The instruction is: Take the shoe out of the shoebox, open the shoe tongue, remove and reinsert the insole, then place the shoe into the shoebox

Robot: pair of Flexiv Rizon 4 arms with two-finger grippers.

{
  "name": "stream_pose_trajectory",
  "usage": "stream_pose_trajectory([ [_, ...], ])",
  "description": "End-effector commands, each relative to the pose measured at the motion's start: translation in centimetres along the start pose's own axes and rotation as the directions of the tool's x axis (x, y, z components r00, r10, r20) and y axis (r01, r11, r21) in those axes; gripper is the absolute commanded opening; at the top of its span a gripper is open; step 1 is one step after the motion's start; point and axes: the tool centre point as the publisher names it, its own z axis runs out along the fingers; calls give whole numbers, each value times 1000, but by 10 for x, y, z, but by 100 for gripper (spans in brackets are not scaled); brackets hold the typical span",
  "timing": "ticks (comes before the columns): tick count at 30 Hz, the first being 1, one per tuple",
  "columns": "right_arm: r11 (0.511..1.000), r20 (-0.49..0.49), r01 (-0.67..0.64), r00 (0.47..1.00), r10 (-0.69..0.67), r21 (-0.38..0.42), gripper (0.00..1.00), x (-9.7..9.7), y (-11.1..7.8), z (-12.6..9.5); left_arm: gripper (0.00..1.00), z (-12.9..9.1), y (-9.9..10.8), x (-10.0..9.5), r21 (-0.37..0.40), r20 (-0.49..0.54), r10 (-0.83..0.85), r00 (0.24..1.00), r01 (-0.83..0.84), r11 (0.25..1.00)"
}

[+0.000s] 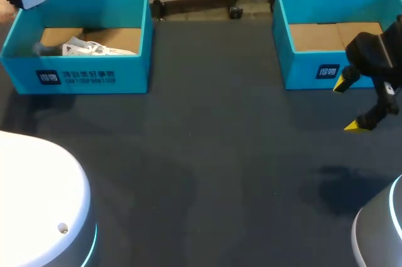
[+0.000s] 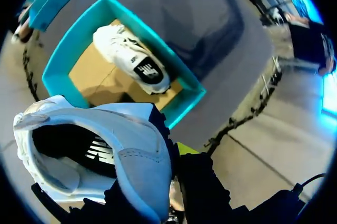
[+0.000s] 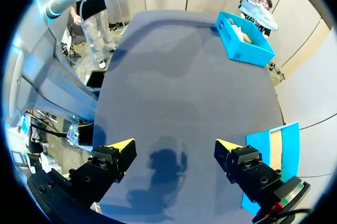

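Shoebox (image 1: 94, 77) (image 1: 303, 69) count: two. Shoe (image 2: 131, 61) (image 2: 134, 155) count: two.

white shoe (image 2: 131, 155) (opening showing), above teal shoebox (image 2: 187, 100)

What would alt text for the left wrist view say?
The left gripper grips a white shoe, opening towards the camera, above an open teal shoebox on the dark table. A second white shoe lies inside the box.
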Motion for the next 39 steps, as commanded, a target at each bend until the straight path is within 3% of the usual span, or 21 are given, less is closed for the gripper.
stream_pose_trajectory([
  [1, 1000, -5, 0, 1000, 0, 3, 100, -2, 1, 1, 0, -5, -1, 5, -103, -33, 531, 847, -532, 841],
  [12, 1000, -5, 0, 1000, 0, 3, 100, -2, 1, 1, 0, -15, 18, -9, -47, 69, 768, 637, -767, 640],
  [39, 1000, -5, 0, 1000, 0, 3, 100, -2, 1, 1, 0, -14, 17, -14, -39, 67, 770, 634, -770, 637],
])
